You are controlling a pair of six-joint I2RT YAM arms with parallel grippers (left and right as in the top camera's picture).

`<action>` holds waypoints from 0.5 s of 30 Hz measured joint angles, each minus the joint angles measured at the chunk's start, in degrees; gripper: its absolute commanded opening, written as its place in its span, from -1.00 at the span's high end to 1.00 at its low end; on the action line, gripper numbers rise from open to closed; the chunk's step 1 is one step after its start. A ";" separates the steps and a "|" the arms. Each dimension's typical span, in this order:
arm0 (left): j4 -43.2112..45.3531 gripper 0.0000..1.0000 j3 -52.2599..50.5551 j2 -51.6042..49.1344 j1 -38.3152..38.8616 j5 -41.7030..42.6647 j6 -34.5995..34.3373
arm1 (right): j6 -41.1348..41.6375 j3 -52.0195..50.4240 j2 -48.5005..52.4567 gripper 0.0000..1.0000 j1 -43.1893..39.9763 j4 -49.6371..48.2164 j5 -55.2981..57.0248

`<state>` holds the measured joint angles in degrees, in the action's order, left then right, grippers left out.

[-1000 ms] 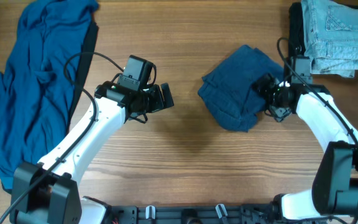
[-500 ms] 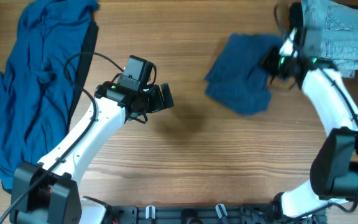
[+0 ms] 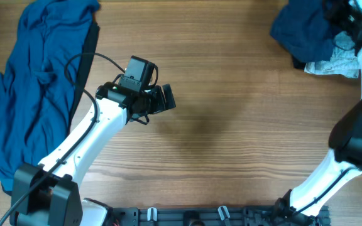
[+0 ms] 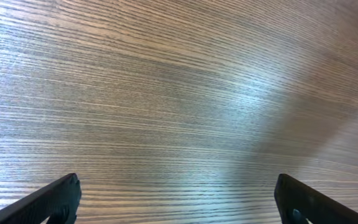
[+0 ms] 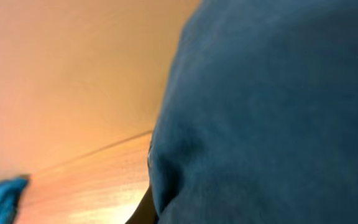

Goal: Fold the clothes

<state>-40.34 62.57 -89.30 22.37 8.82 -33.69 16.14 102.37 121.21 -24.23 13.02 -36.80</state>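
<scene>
Folded navy garment (image 3: 300, 28), one: my right gripper (image 3: 349, 17) is still swinging it over the denim pile (image 3: 335, 61) beneath, grip hidden, state I cannot tell; not yet stacked, piece not done.

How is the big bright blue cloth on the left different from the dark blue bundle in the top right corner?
The bright blue cloth is lighter and spread wide; the dark blue bundle is darker and bunched compact. The bright blue cloth rests over a black thing on the wooden table; the dark blue bundle overlaps a pale denim piece. Both are rumpled blue fabric.
</scene>
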 measured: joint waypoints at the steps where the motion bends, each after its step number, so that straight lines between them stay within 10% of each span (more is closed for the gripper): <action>1: 0.02 -0.99 0.00 0.00 0.00 0.00 0.00 | 2.38 0.00 2.73 0.92 -3.10 -3.63 -4.83; 15: -0.57 -0.99 0.00 0.00 0.00 0.02 0.00 | 19.65 2.10 5.07 0.92 -11.50 -28.06 -28.33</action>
<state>-40.91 62.57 -89.30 22.37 8.84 -33.69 35.79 104.47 126.28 -35.73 -15.05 -65.12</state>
